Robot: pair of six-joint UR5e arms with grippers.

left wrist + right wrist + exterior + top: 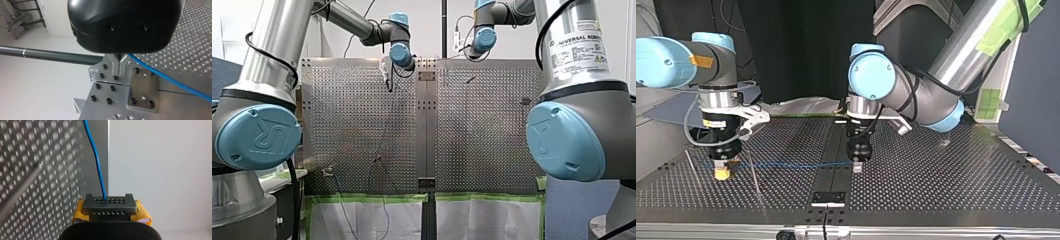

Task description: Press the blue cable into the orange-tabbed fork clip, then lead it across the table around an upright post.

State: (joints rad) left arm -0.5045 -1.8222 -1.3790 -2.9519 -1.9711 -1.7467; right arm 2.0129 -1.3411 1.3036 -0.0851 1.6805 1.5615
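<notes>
- Centre strip (834,181): dark band down the middle of the perforated table (946,185). It is the reference for every entry below, as seen in the top view.
- My left gripper (856,167): black body with metal fingers. It stands upright just right of the centre strip, tips low over the table. The fingers are clamped together on the blue cable (791,164). The left wrist view shows the cable leaving from between them.
- My right gripper (722,173): yellow pads. It stands upright well to the left of the centre strip, tips low over the table. The pads are pinched on the same cable, which runs straight out ahead of them in the right wrist view.
- Blue cable: a single strand, stretched nearly straight and level. It crosses the centre strip from one gripper to the other, low over the table.
- Thin rod (754,175): grey and leaning, left of the centre strip, between it and my right gripper. The cable crosses it; I cannot tell on which side.
- Bolted metal plates (120,95): seen past my left gripper's fingers in the left wrist view. Their place relative to the centre strip cannot be told.
</notes>
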